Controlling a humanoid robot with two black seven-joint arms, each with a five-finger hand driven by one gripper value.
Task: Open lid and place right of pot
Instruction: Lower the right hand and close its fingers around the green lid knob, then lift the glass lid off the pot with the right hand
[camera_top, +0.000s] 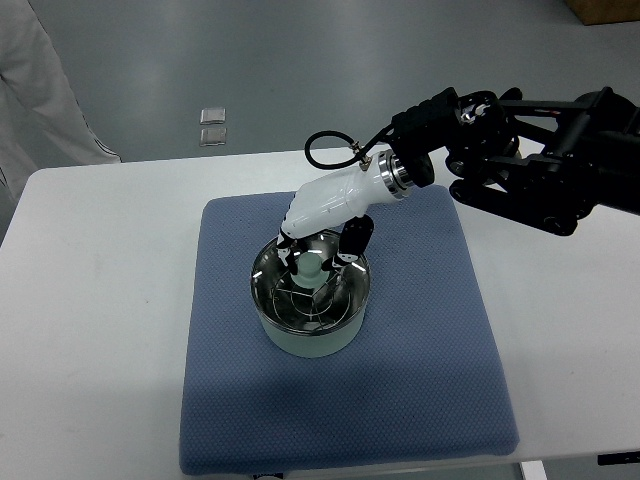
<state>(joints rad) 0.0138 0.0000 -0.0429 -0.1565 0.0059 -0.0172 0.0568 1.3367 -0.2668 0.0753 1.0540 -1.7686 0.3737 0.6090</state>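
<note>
A pale green pot (312, 338) stands on the blue mat (430, 370) near the table's middle. Its glass lid (300, 295) with a metal rim still lies on top, and a pale knob (310, 266) rises from the lid's centre. My right hand (320, 252), white with dark fingers, reaches down from the upper right on its black arm. Its fingers (350, 248) are curled around the knob and hold it. My left arm does not show.
The mat lies on a white table (90, 330). A light grey cloth hangs at the far left beyond the table edge. Two small square floor markers (213, 125) lie behind the table. Bare mat stretches right of the pot.
</note>
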